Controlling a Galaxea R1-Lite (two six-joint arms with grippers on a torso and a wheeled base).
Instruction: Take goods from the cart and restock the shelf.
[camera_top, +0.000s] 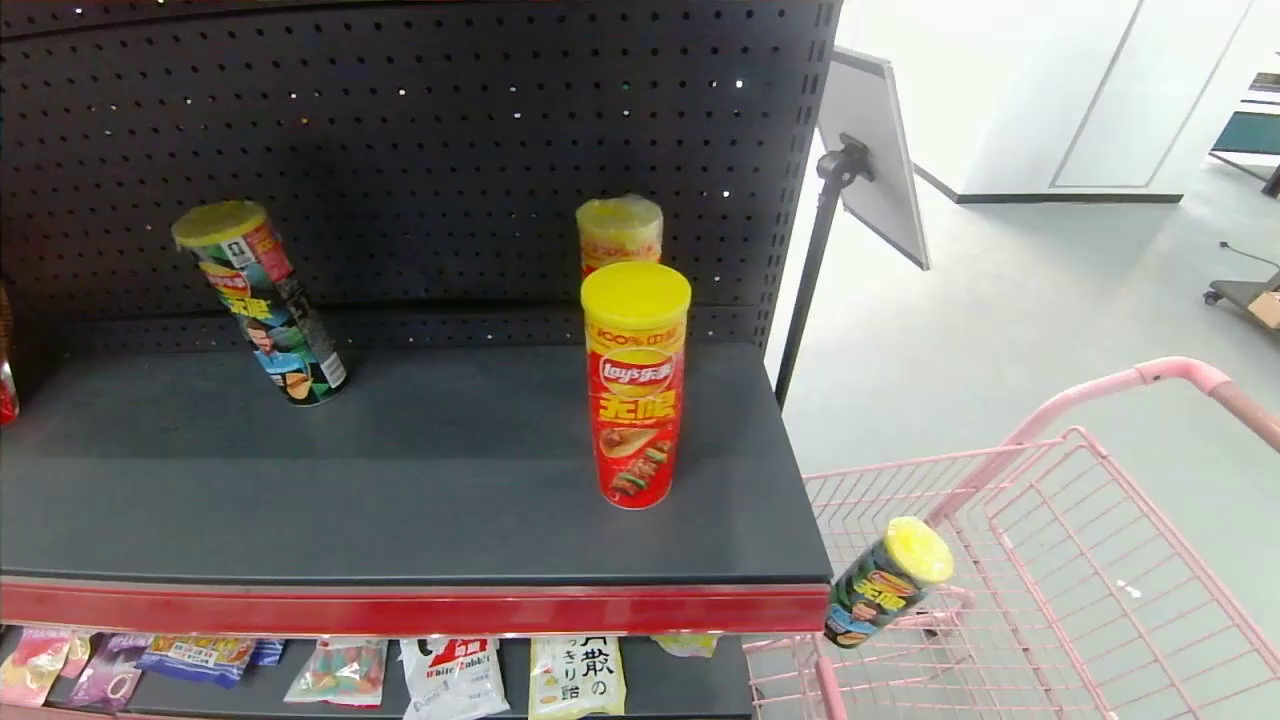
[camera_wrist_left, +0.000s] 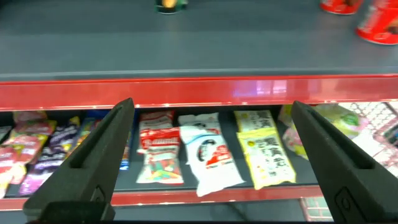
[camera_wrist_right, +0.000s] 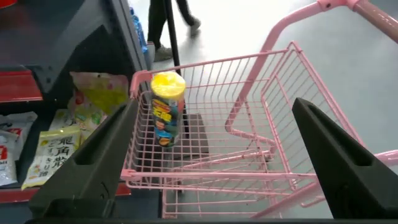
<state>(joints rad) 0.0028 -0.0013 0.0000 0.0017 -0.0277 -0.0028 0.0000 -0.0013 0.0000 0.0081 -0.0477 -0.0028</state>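
Observation:
A red chip can (camera_top: 635, 385) with a yellow lid stands upright on the dark shelf (camera_top: 400, 480), right of the middle. Behind it stands a second yellow-lidded can (camera_top: 620, 232). A dark can (camera_top: 262, 300) stands upright at the back left. In the pink cart (camera_top: 1050, 560) another dark can with a yellow lid (camera_top: 885, 580) (camera_wrist_right: 166, 109) rests against the wall nearest the shelf. My left gripper (camera_wrist_left: 212, 104) is open, low in front of the shelf's red front edge (camera_wrist_left: 199, 90). My right gripper (camera_wrist_right: 216, 102) is open in front of the cart (camera_wrist_right: 249, 168), apart from the can.
Several snack bags (camera_wrist_left: 205, 152) hang or lie on the lower shelf under the red edge. A grey sign on a black pole (camera_top: 875, 150) stands between shelf and cart. Open grey floor lies to the right of the cart.

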